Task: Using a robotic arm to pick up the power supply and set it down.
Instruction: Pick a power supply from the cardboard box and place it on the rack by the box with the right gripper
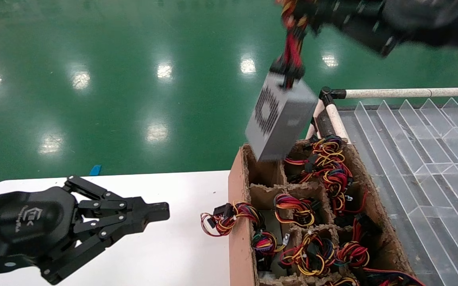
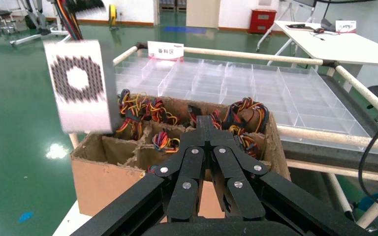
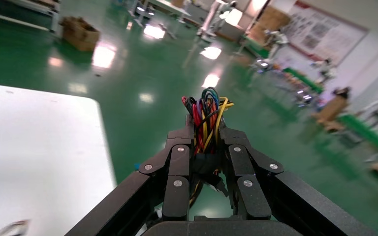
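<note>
The power supply (image 1: 280, 119), a silver-grey metal box with a honeycomb vent grille, hangs tilted in the air above the far left corner of the cardboard box (image 1: 239, 206). It dangles by its red, yellow and black wire bundle (image 1: 292, 47). My right gripper (image 1: 297, 14), at the top of the head view, is shut on that bundle (image 3: 205, 110). The left wrist view shows the power supply (image 2: 78, 86) hanging over the carton's left end. My left gripper (image 1: 161, 210) hovers over the white table (image 1: 153, 246) at lower left, shut and holding nothing.
The cardboard box has several divider cells holding coloured wire bundles (image 1: 328, 163). One bundle (image 1: 223, 218) spills over its left wall onto the table. A clear plastic compartment tray (image 1: 431, 151) on a white pipe frame (image 1: 404, 93) lies to the right. Green floor lies beyond.
</note>
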Controlling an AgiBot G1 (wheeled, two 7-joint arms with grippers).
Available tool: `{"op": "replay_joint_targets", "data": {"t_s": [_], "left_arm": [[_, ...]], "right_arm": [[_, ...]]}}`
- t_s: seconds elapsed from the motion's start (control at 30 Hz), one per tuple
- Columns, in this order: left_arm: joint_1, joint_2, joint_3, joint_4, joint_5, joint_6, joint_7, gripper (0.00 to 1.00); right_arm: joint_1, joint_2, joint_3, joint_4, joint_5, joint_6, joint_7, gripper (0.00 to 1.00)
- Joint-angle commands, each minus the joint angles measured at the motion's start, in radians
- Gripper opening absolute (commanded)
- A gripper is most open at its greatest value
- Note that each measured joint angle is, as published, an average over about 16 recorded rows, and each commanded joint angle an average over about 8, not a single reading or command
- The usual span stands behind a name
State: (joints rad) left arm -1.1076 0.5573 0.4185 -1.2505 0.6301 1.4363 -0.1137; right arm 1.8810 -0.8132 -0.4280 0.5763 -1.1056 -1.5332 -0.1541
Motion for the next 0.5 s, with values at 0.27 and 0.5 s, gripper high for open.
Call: {"op": "replay_joint_targets", "data": {"t_s": [0.27,0.5], "left_arm": [[0.000,0.000,0.000,0.000,0.000,0.000,0.000,0.00],[0.000,0.000,0.000,0.000,0.000,0.000,0.000,0.00]], "right_arm": [[0.172,0.021,-0.020,-0.112,-0.092,0.042,-0.095,0.00],[0.260,0.039,-0.064,-0.258,-0.198,0.112,-0.173,0.00]]}}
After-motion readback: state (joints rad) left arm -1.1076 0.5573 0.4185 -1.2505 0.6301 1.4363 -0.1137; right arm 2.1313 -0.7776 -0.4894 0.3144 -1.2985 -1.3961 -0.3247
